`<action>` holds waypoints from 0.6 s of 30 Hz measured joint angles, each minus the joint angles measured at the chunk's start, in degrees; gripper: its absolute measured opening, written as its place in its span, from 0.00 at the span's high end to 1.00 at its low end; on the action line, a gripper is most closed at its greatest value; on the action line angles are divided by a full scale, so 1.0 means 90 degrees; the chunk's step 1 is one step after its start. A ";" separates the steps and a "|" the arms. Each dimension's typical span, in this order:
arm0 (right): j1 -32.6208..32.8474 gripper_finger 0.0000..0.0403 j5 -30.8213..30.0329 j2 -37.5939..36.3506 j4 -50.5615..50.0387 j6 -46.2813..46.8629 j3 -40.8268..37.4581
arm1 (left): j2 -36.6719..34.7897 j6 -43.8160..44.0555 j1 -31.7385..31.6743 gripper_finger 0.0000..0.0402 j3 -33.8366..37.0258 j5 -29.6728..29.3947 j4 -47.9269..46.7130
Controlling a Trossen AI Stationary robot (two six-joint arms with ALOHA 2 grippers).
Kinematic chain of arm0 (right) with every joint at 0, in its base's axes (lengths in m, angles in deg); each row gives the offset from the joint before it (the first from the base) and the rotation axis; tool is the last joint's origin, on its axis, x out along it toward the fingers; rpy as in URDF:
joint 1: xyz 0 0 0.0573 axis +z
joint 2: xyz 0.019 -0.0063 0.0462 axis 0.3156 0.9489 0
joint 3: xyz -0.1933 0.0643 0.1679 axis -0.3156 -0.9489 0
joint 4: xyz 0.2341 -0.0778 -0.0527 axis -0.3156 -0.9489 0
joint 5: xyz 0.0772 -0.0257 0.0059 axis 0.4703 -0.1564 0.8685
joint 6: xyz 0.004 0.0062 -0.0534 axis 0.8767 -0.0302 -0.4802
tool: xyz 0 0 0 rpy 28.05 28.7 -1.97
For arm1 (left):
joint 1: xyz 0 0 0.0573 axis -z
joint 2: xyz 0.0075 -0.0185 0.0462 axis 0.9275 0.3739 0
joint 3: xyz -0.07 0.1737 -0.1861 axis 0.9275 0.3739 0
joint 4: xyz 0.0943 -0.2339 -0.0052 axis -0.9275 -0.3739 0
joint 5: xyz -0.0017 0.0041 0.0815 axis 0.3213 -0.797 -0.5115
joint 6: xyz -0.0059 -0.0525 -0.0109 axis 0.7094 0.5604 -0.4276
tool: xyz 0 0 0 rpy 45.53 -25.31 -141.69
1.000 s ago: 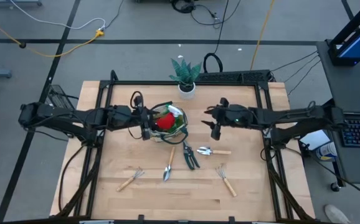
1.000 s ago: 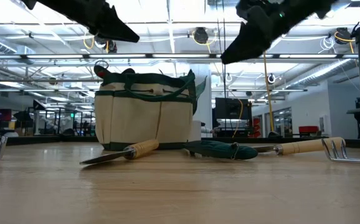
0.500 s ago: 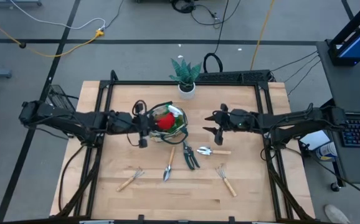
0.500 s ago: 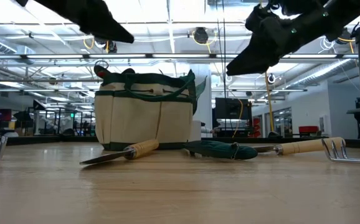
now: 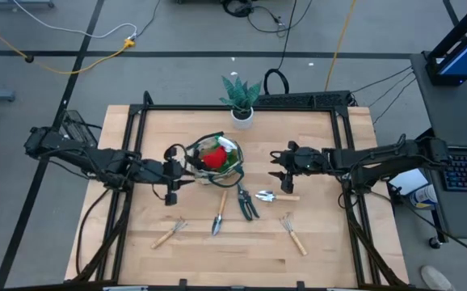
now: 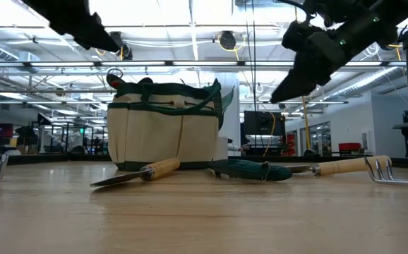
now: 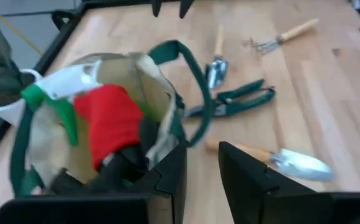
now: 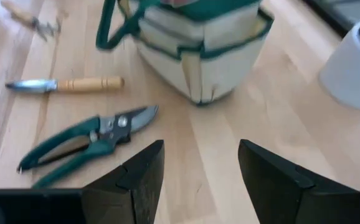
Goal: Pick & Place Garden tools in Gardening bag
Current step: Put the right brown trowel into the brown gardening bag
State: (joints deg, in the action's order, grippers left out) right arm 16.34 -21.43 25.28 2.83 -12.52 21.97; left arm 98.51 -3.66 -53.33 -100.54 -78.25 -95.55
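Overhead, a potted plant point(image 5: 240, 99) in a white pot stands at the table's point(image 5: 322, 234) far edge, just behind the gardening bag point(image 5: 214, 158), which sits near the table's middle with a red glove point(image 5: 212, 158) showing inside. The left gripper point(image 5: 171, 179) hangs just beside the bag on its left, and the right gripper point(image 5: 277, 166) is off to the bag's right. In front of the bag lie a wooden-handled trowel point(image 5: 218, 217), green-handled pruning shears point(image 5: 246, 202) and a second trowel point(image 5: 274, 196); two small rakes point(image 5: 170, 232) point(image 5: 292, 232) lie nearer the front edge.

From table height, the beige bag point(image 6: 167, 127) with dark green trim stands upright, the trowel point(image 6: 137, 173) and shears point(image 6: 250, 169) lying before it and a rake point(image 6: 365, 167) off to the side. Both arms hang above the tabletop.

In the left wrist view, that gripper's point(image 7: 202, 162) fingers stand slightly parted and empty beside the bag point(image 7: 158, 99), which holds the glove point(image 7: 113, 121) and a white and green spray bottle point(image 7: 58, 87).

In the right wrist view, its gripper point(image 8: 200, 168) is about half open, holding nothing, above bare wood near the shears point(image 8: 86, 144), the trowel point(image 8: 65, 84) and the bag point(image 8: 202, 43).
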 joint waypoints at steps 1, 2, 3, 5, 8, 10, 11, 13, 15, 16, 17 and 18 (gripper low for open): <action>0.0034 0.51 0.0065 0.0013 -0.0117 0.0024 0.0000 | -0.0031 0.0034 0.0057 0.76 0.0000 0.0000 -0.0065; 0.0058 0.51 0.0186 0.0021 -0.0244 0.0027 0.0000 | -0.0055 0.0030 0.0116 0.76 0.0000 0.0000 -0.0148; 0.0088 0.51 0.0361 0.0021 -0.0362 0.0028 -0.0001 | -0.0061 -0.0007 0.0159 0.76 0.0000 -0.0002 -0.0224; 0.0150 0.51 0.0755 0.0021 -0.0517 0.0069 -0.0002 | -0.0050 -0.0091 0.0221 0.76 0.0000 -0.0002 -0.0241; 0.0263 0.51 0.0983 0.0021 -0.0939 0.0360 0.0000 | -0.0052 -0.0121 0.0227 0.76 0.0000 -0.0002 -0.0239; 0.0337 0.51 0.0976 0.0021 -0.1392 0.0665 -0.0001 | -0.0052 -0.0071 0.0227 0.76 0.0000 -0.0002 -0.0241; 0.0384 0.51 0.0972 0.0021 -0.1605 0.0857 -0.0002 | -0.0052 -0.0051 0.0227 0.76 0.0000 -0.0002 -0.0241; 0.0522 0.51 0.0982 0.0021 -0.1932 0.1184 -0.0010 | -0.0052 -0.0020 0.0227 0.76 0.0000 -0.0002 -0.0241; 0.0720 0.51 0.1006 0.0019 -0.1895 0.1348 -0.0157 | -0.0052 -0.0020 0.0227 0.76 0.0000 -0.0002 -0.0244; 0.0824 0.51 0.1086 0.0019 -0.1839 0.1435 -0.0265 | -0.0052 -0.0017 0.0227 0.76 0.0000 -0.0002 -0.0241; 0.0922 0.51 0.1169 0.0021 -0.1798 0.1547 -0.0363 | -0.0052 -0.0017 0.0227 0.76 0.0000 -0.0002 -0.0241; 0.1036 0.51 0.1167 0.0021 -0.1752 0.1658 -0.0440 | -0.0052 -0.0017 0.0227 0.76 0.0000 -0.0002 -0.0241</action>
State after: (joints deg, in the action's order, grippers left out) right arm 25.66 -10.93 25.47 -12.94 2.40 18.01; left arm 98.04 -3.82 -51.29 -100.54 -78.27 -97.72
